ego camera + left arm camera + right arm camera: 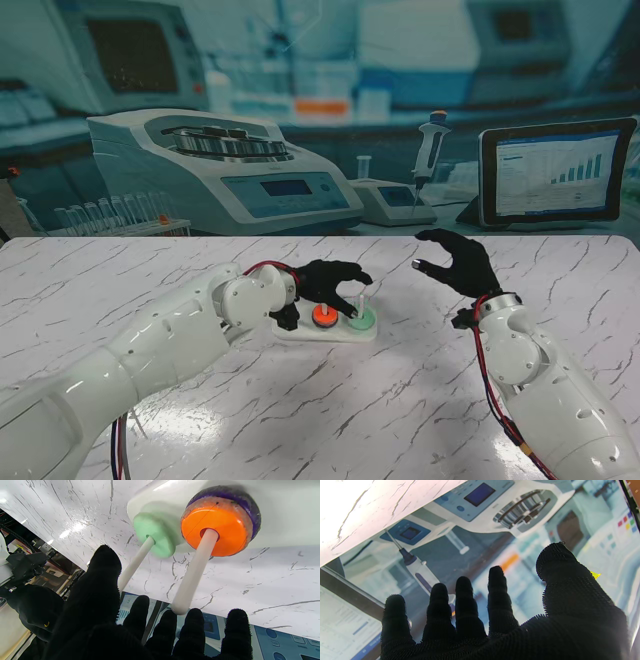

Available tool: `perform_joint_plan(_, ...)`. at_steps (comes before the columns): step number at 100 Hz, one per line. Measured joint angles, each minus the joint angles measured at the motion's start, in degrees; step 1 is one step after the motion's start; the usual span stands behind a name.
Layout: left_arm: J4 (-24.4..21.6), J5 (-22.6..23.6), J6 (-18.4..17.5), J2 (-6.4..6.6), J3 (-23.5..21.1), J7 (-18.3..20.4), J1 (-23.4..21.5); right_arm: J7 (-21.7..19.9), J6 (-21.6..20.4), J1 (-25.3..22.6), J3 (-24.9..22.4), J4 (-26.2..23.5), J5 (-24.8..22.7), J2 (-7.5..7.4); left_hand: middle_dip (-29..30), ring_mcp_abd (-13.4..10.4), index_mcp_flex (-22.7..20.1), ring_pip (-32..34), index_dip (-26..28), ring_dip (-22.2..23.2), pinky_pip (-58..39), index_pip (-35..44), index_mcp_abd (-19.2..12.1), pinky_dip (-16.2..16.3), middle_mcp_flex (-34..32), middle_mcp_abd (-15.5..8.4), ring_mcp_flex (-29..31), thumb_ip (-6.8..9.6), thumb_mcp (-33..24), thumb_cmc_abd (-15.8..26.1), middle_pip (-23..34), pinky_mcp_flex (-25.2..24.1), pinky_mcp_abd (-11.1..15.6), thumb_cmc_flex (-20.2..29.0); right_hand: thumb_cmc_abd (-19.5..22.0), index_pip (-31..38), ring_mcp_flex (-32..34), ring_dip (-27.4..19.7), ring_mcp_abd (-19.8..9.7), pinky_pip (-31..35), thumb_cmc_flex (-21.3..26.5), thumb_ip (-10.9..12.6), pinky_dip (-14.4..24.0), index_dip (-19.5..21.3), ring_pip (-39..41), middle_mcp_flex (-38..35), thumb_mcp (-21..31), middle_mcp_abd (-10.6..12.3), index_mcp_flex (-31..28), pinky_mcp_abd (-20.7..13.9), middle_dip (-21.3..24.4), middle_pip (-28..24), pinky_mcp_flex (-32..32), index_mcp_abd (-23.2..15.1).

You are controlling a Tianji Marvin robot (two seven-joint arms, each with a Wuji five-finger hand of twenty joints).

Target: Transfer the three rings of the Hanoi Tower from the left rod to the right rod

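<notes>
White plastic makes up the toy's oblong base [335, 334], which lies on the grey-veined white marble table [400, 400] and carries the slim white rods; two rods show clearly in the left wrist view, and whether a third stands behind the arm cannot be told from these pictures. Three rings can be counted: a flat orange ring [215, 532] sits on top of a wider purple ring [246, 503] on one rod [193, 572], and a single pale green ring [155, 533] sits at the foot of the neighbouring rod [135, 563], to the right of the orange one in the stand's view. The black-gloved left hand [335, 283] hovers over the tops of these two rods, palm down, fingers spread and curled loosely, gripping nothing; its thumb [100, 580] lies just beside the green ring's rod. The black-gloved right hand [460, 262] is raised above the table well to the right of the base, palm turned toward the toy, all five fingers [498, 597] splayed apart and empty, pointing at the printed laboratory backdrop [300, 90].
</notes>
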State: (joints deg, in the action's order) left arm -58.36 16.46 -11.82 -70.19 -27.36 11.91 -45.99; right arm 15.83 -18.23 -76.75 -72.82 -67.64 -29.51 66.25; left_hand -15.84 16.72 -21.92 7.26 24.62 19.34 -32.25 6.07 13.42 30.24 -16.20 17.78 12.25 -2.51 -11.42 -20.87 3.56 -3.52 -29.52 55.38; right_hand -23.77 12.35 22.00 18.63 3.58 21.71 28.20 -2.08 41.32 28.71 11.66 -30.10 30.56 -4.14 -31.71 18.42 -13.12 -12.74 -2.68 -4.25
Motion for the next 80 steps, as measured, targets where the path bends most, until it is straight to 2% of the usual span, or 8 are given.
perform_joint_plan(14,0.25,0.05,-0.17,-0.06,0.01,-0.32,0.08,0.00,0.00,0.03,0.01,0.06,0.02,0.01,0.00,0.01,0.50,0.00,-0.69,0.00,0.00,-1.14,0.65,0.00,0.00,0.12,-0.01,0.04,-2.23,0.22,0.00,-0.01,0.00,2.69,0.00,0.00,0.00,0.00,0.00,0.00,0.00,0.00,0.00,0.00,0.00,0.00,0.00,0.00,0.00,0.00,0.00,0.00,0.00,0.00)
perform_joint_plan(15,0.26,0.07,-0.17,-0.05,0.02,-0.33,0.08,0.00,0.00,0.03,0.01,0.07,0.02,0.01,0.00,0.01,0.50,0.00,-0.69,0.00,0.00,-1.14,0.65,0.00,0.00,0.13,-0.01,0.58,-2.22,0.23,0.00,-0.01,0.00,3.03,0.00,0.00,0.00,0.00,0.00,0.00,0.00,0.00,0.00,0.00,0.00,0.00,0.00,0.00,0.00,0.00,0.00,0.00,0.00,0.00)
perform_joint_plan(41,-0.34,0.77,0.52,0.03,-1.20,-1.28,-0.64,0.09,0.00,0.04,0.04,0.19,0.02,0.03,0.00,0.01,0.50,0.00,-1.34,0.00,0.00,-1.15,0.65,0.00,0.00,0.15,-0.02,0.60,-0.87,1.63,0.00,-0.01,0.00,3.20,0.00,0.00,0.00,0.00,0.00,0.00,0.00,0.00,0.00,0.00,0.00,0.00,0.00,0.00,-0.09,0.00,0.00,0.00,0.00,0.00)
perform_joint_plan(49,-1.26,1.38,0.80,0.29,-1.98,-1.57,-1.14,0.13,0.01,0.05,0.07,0.24,0.04,0.04,0.00,0.01,0.50,0.00,-1.36,0.00,0.00,-1.09,0.66,0.00,0.00,0.16,-0.02,0.60,1.78,2.87,0.00,-0.01,0.00,4.08,0.00,0.00,0.00,0.00,0.00,0.00,0.00,0.00,0.00,0.00,0.00,0.00,0.00,0.00,-0.09,0.00,0.00,0.00,0.00,0.00)
perform_joint_plan(80,-5.39,3.76,2.23,1.79,-5.53,-2.12,-3.42,0.27,0.02,0.12,0.29,0.40,0.17,0.09,0.00,0.02,0.30,0.00,-1.36,0.00,0.00,-0.41,0.66,0.00,0.00,0.16,-0.03,0.60,3.30,3.53,0.00,-0.01,-0.01,4.08,0.00,0.00,0.00,0.00,0.00,0.00,0.01,0.00,0.00,0.00,0.00,0.00,0.00,0.00,-0.09,0.00,0.00,-0.02,0.00,0.00)
